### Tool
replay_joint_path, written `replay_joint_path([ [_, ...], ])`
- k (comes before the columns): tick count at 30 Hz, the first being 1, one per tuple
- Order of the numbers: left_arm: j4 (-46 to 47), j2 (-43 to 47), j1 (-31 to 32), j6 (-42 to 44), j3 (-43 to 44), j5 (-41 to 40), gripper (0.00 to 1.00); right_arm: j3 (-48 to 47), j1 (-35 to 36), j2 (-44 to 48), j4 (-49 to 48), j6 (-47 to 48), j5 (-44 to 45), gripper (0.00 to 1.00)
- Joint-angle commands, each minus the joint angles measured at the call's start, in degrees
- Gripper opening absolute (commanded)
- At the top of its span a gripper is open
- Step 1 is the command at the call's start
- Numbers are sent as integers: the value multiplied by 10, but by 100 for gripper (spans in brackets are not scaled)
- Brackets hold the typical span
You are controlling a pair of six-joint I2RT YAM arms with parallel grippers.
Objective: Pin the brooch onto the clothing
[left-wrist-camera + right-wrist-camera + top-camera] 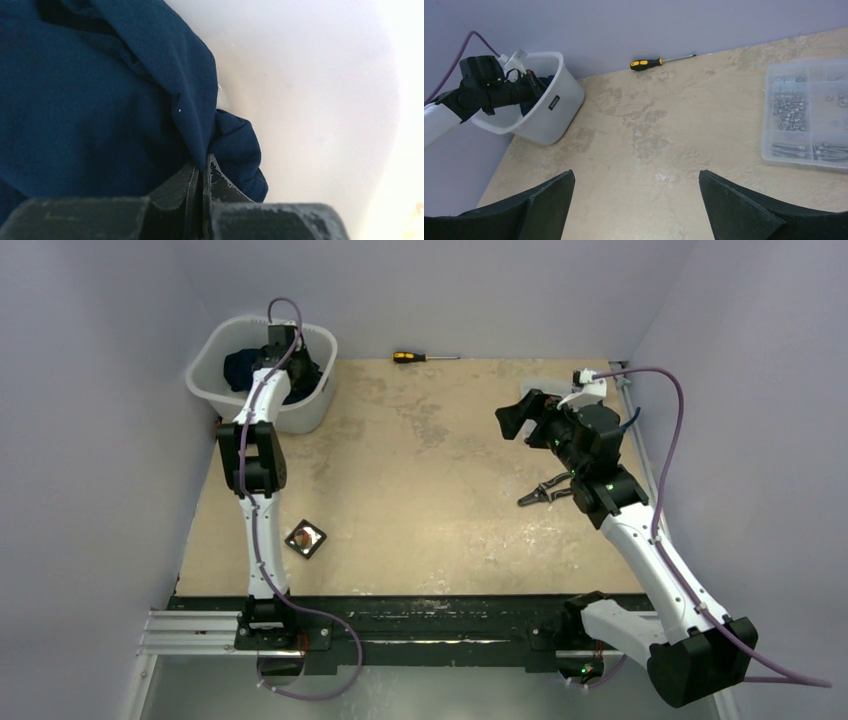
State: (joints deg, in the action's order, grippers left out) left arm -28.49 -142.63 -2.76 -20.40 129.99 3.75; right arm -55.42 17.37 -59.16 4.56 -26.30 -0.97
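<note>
Right end effector (pixel 636 172), tabletop (pixel 649 125), lilac wall (pixel 599 25)

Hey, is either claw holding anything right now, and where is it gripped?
The left claw pinches a fold of the navy T-shirt inside the white basket. The right claw is open, holding nothing.

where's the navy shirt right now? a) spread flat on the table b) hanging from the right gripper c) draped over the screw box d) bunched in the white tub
D: the navy shirt lies bunched inside the white tub, a fold pinched by the left gripper.
</note>
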Motion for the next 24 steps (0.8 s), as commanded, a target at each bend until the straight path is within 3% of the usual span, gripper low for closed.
replay_joint_path([
  [1,30,89,-6,4,-5,13,0,-32,4,1,-3,6,0,99],
  [24,21,218,-6,3,0,11,0,-51,4,19,16,-13,-19,99],
])
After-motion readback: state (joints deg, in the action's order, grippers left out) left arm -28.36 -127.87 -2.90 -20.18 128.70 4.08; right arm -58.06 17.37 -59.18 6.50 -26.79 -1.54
